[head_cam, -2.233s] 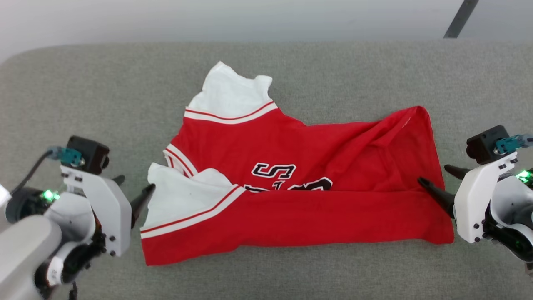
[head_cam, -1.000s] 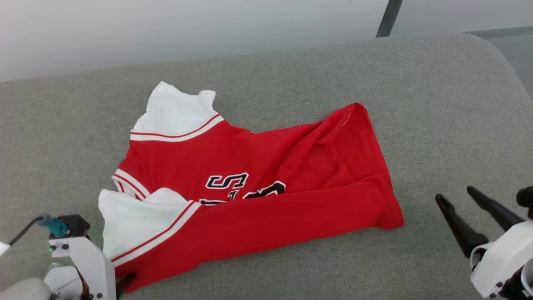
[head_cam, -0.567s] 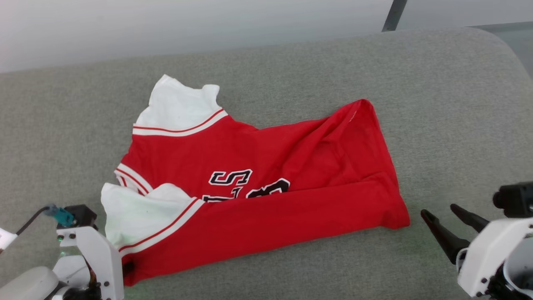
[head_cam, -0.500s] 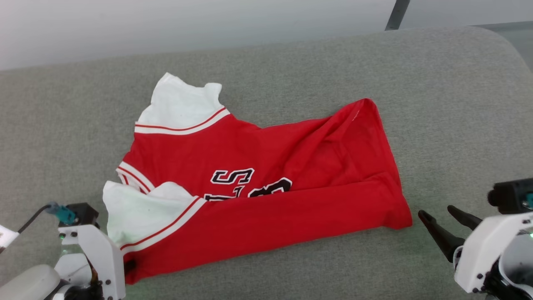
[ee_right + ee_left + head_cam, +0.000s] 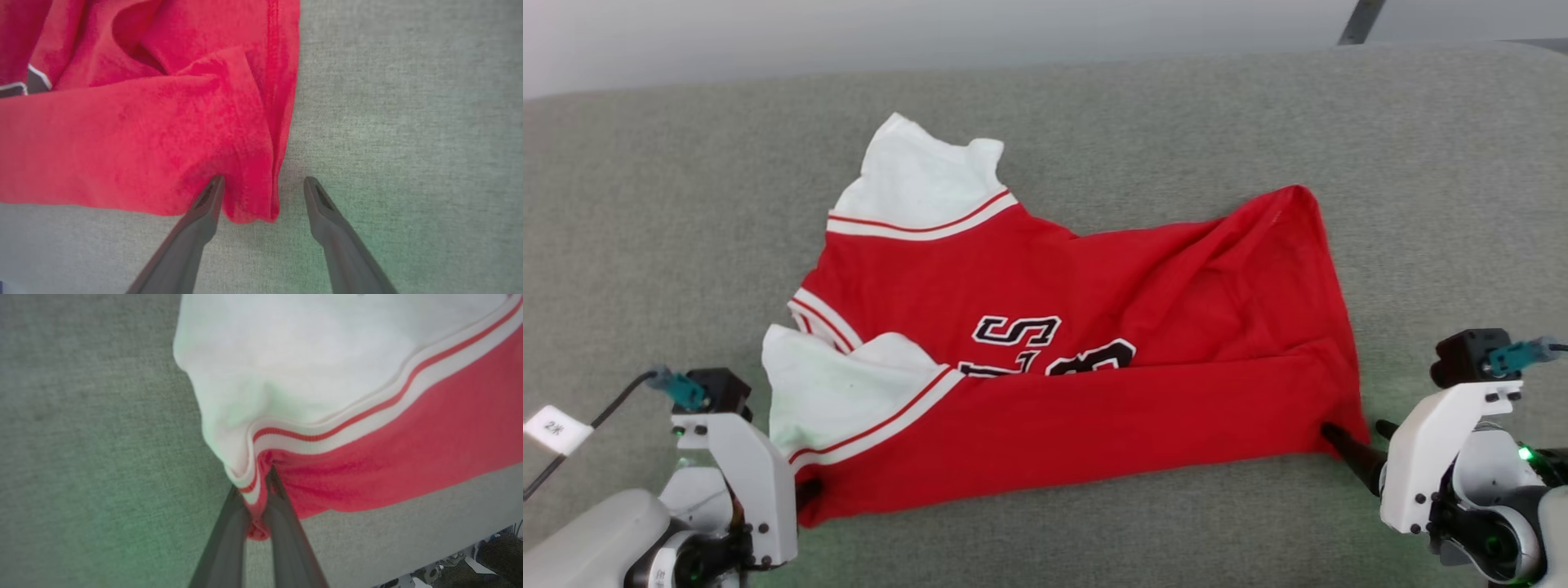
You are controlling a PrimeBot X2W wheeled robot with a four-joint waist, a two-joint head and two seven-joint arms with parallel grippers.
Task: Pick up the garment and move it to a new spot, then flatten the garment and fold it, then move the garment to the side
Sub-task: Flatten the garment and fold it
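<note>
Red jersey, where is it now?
In the head view the red jersey lies centred on the grey surface, between the left end effector pinching one near corner and the open right end effector at the other.

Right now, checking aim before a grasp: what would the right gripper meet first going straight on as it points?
The garment: its red corner sits between the open fingers of the right gripper, so going on would likely press into that fabric first.

garment (image 5: 1094,327) on cushion (image 5: 645,204), left end effector (image 5: 253,482) left, right end effector (image 5: 263,181) right
</note>
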